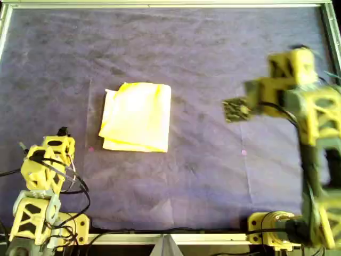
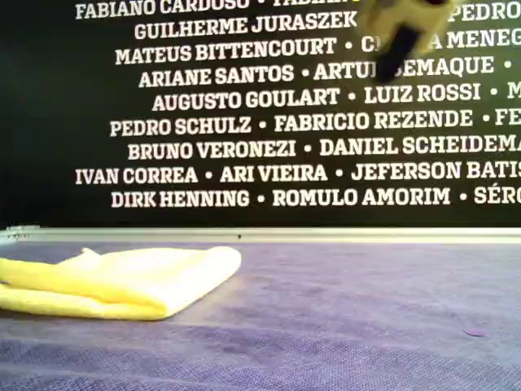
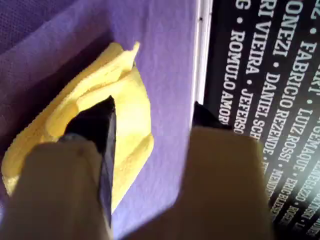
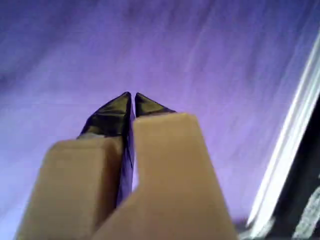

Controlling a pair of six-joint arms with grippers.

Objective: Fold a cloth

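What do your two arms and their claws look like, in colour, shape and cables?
Both arms are bright yellow plastic with open lattice-like shells and loose black cables. My first claw and my second claw have tan, blocky fingers ending in black, pointed tips.

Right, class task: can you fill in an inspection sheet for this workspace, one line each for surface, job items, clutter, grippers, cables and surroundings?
Surface: purple table cover, creased, with a pale rail along its edges.
Job's things: yellow cloth, folded into a layered rectangle and lying flat towards the overhead view's left, with neither arm touching it.
Clutter: nothing seen.
Grippers: my first gripper has its jaws apart, empty, with the cloth in sight beyond them. My second gripper has its jaws closed, empty, over bare cover.
Cables: black cables loop around the arm base at the overhead view's lower left.
Surroundings: black wall printed with white names behind the table.
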